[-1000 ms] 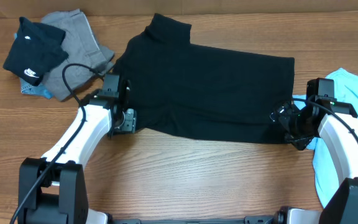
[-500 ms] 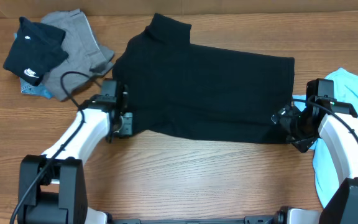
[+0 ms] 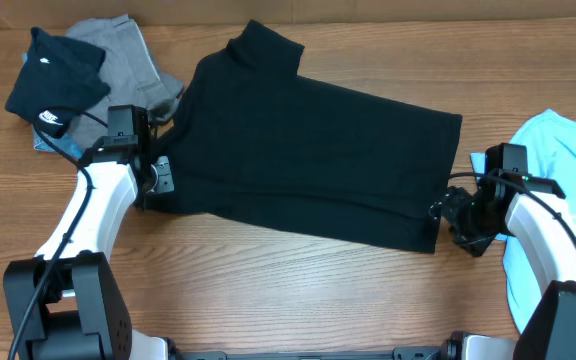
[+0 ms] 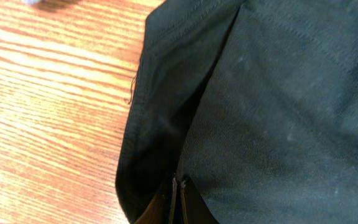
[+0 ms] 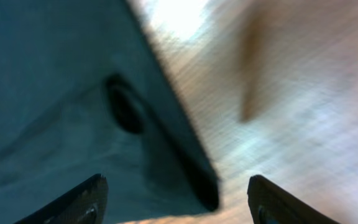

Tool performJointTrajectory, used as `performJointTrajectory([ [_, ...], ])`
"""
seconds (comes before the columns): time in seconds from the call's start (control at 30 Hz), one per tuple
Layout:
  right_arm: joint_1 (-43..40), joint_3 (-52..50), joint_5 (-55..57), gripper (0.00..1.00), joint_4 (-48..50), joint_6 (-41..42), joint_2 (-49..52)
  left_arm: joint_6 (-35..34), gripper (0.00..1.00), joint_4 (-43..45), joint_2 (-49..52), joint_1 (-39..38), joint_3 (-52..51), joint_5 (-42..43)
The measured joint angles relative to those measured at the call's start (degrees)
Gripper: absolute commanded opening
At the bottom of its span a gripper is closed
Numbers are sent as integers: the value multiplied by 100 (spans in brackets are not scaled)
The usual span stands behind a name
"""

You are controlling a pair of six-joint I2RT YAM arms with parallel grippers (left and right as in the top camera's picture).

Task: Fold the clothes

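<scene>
clothes [image 3: 308,140] pinched at the left edge by the left jaws, closed tight on a fold of black fabric, fingertips [image 4: 166,208] pressed together in the left wrist view, a hemmed edge running up beside bare wood. right jaws spread wide at the lower right corner, fingertips [image 5: 86,199] well apart, gripping nothing; blurred dark cloth and wood grain below them. outward from there: shirt spread flat across the middle of the bench [image 3: 298,290], slightly skewed, one sleeve pointing to the far edge. left arm [image 3: 88,215] and right arm [image 3: 548,230] reaching in from the near corners. far left, small black garment with a white logo [image 3: 53,85] lying on a grey garment [image 3: 128,55], just beside the shirt. far right, light blue garment [image 3: 568,160] under the right arm, near the shirt's right edge.
</scene>
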Motion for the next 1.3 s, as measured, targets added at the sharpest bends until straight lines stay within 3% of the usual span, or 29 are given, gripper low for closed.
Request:
performJointTrajectory([
  [0.17, 0, -129, -597, 65, 446, -608, 4, 13, 7, 72, 0, 0, 0, 90],
  [0.3, 20, -133, -833, 63, 621, -772, 4, 50, 29, 81, 0, 0, 0, 153],
  [0.37, 63, -133, -857, 61, 706, -761, 4, 68, 45, 81, 0, 2, 0, 175],
  [0.5, 243, -133, -885, 57, 992, -592, 142, 101, 61, 81, 0, 2, 0, 216],
  [0.7, 415, -138, -911, 40, 1200, -380, 625, 118, 64, 81, 0, 0, 0, 374],
  [0.93, 417, -136, -901, 4, 1290, -293, 682, 118, 65, 74, 0, 2, 0, 459],
  [1.3, 417, 173, -682, 4, 1113, -249, 621, 116, 65, 70, 0, 0, 0, 476],
])
